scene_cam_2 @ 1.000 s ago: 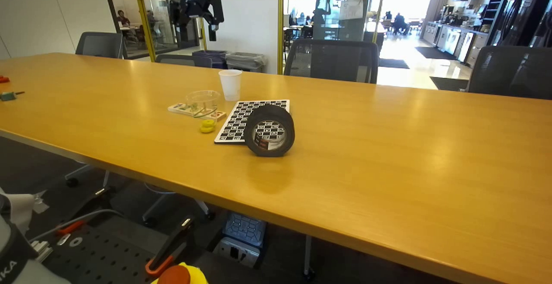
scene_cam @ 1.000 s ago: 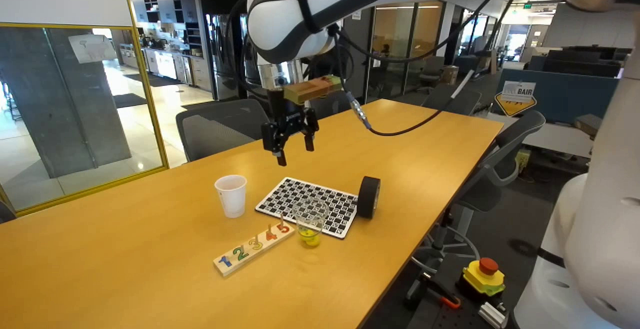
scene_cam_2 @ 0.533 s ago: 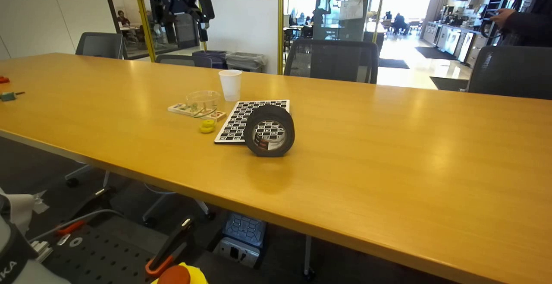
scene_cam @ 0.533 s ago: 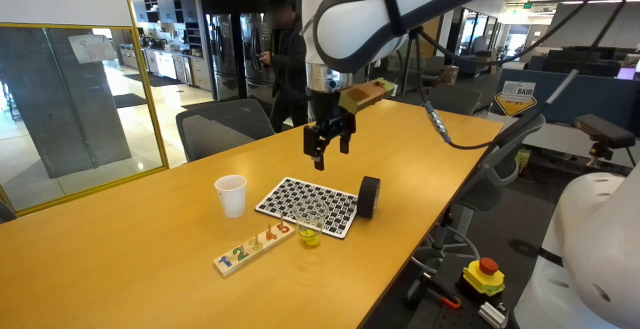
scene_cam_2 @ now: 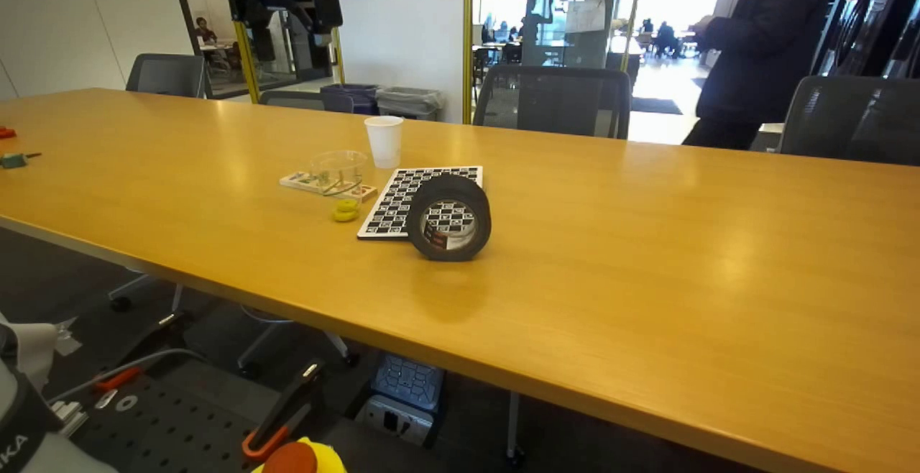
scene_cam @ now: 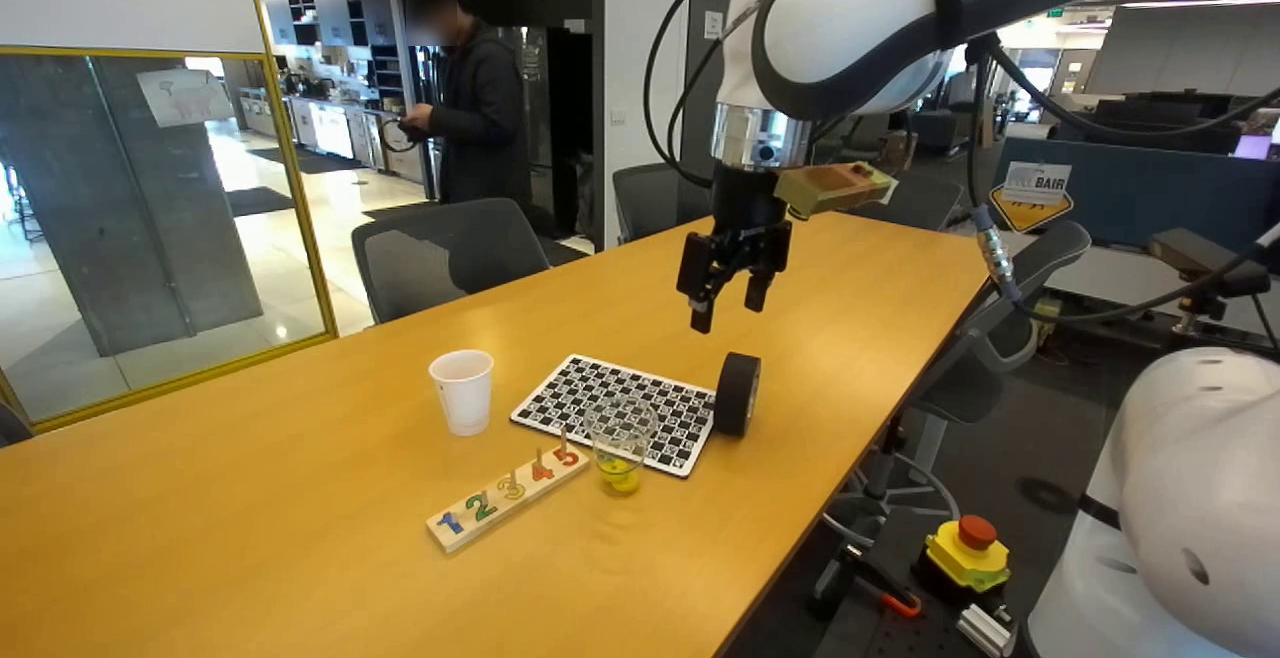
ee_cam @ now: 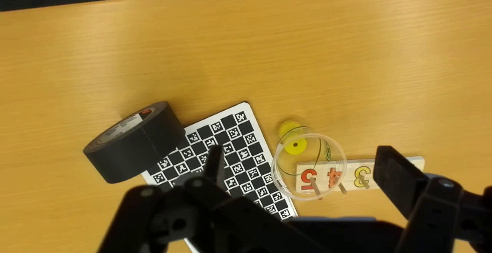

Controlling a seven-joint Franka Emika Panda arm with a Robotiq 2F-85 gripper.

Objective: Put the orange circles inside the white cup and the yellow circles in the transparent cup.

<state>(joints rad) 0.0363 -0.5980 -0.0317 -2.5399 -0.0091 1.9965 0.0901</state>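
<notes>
High over the table my gripper [scene_cam: 728, 310] points down, its fingers [ee_cam: 398, 182] wide apart and nothing held. The white cup [scene_cam: 465, 393] stands upright in both exterior views; its inside is hidden and it is outside the wrist view. The transparent cup [scene_cam: 622, 428] stands beside the checkered board's corner and shows far below, between the fingers, in the wrist view. Yellow circles [ee_cam: 295, 146] show at its base. One is seen through the cup, another partly past its outline; whether all lie inside I cannot tell. The orange circles are hidden or out of view.
A black tape roll [ee_cam: 134, 141] stands on edge by the checkered board [scene_cam: 610, 403]. A wooden number board with pegs [scene_cam: 508, 498] lies beside the transparent cup. A small green thing [scene_cam_2: 14, 160] sits far along the table. A person [scene_cam: 475, 118] stands behind the chairs.
The arm has swung right in an exterior view, bringing the gripper from beyond the checkered board to near the tape roll. Its jaws stayed apart. A person walked into view; the cups have not moved.
</notes>
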